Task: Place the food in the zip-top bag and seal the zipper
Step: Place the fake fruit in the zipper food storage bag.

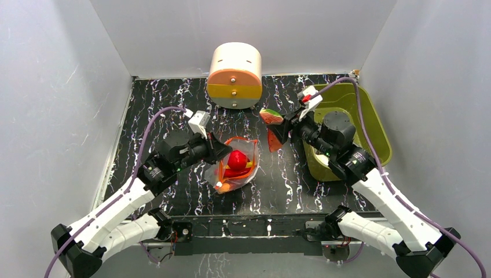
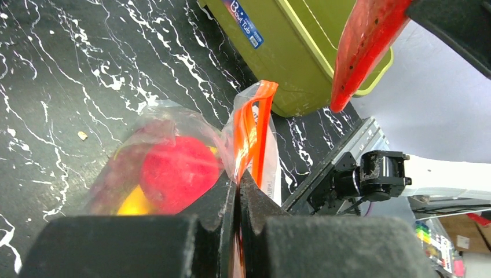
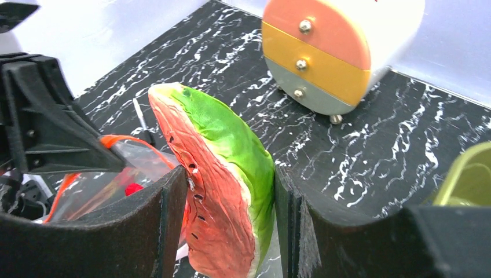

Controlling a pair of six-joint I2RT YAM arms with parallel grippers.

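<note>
The clear zip-top bag (image 1: 236,165) lies mid-table with its orange-red zipper strip (image 2: 250,130) held up. Inside it are a red round fruit (image 1: 237,158) and yellow food (image 2: 134,202). My left gripper (image 1: 215,152) is shut on the bag's mouth edge, seen pinched in the left wrist view (image 2: 237,179). My right gripper (image 1: 279,132) is shut on a pinkish watermelon slice (image 3: 217,185) with green rind, held above the table just right of the bag. The slice also shows in the top view (image 1: 274,139).
An olive-green bin (image 1: 370,124) stands at the right, under my right arm. A round toy drawer unit (image 1: 234,75), orange, yellow and grey, stands at the back centre. Grey walls enclose the black marbled table (image 1: 156,104).
</note>
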